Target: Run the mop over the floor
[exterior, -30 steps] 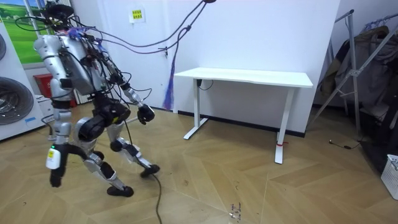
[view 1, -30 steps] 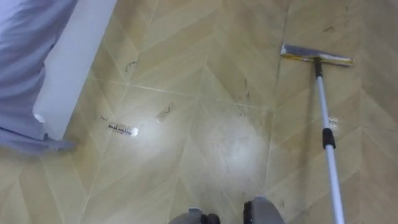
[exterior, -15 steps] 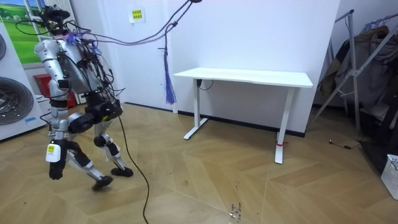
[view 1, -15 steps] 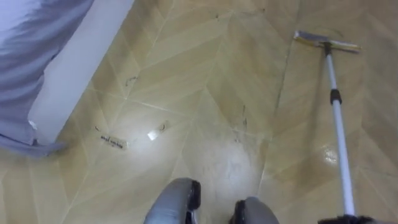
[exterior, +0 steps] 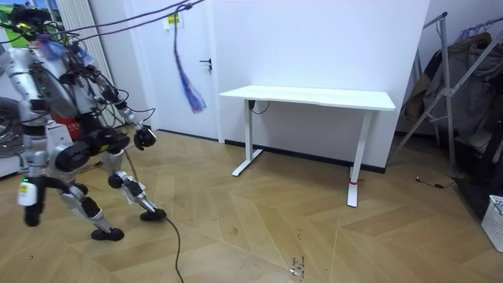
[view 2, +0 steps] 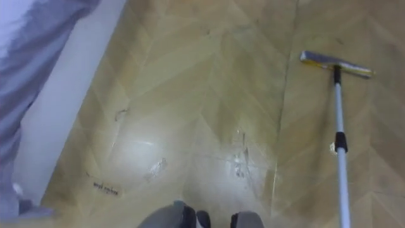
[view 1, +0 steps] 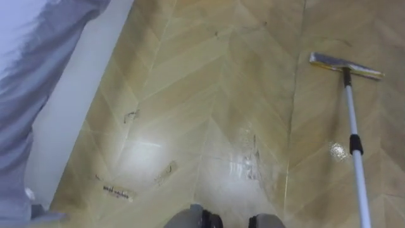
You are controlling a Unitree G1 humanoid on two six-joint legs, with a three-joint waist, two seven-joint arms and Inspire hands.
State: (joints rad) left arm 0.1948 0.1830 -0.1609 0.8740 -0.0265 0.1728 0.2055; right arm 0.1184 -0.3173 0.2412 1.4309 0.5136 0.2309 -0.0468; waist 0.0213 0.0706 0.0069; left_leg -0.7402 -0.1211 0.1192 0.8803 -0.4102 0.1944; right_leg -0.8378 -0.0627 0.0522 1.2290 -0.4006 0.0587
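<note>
Room view, floor: pale wood-tone boards laid in chevrons, running from the back wall to the near edge.
Wall: plain white, with a door toward the room view's left and a small yellow sign high up by it.
Counter: white top on white legs, set against the wall, well apart from the robot.
Rack: metal clothes rack with dark garments at the room view's right edge. A white basket sits on the floor just beside it.
Robot: on the floor at the room view's left, near a washing machine, torso leaning forward, one foot set behind the other.
Eye views, surface: the same chevron boards, with a bright glare patch at lower left and a wet sheen near the middle.
Left edge: a white strip with a grey-blue surface beyond it. What they belong to cannot be told.
Mop: at the eye views' right. Its flat mop head rests on the floor at upper right, and the pale handle with a dark collar runs out at the lower right.
Right hand: held out at hip height toward the room view's right. Open or closed cannot be told.
Left hand: hangs low at the robot's near side. Its state cannot be told either.
Marks: a dark scuff, a printed strip and a small scrap lie on the boards.
</note>
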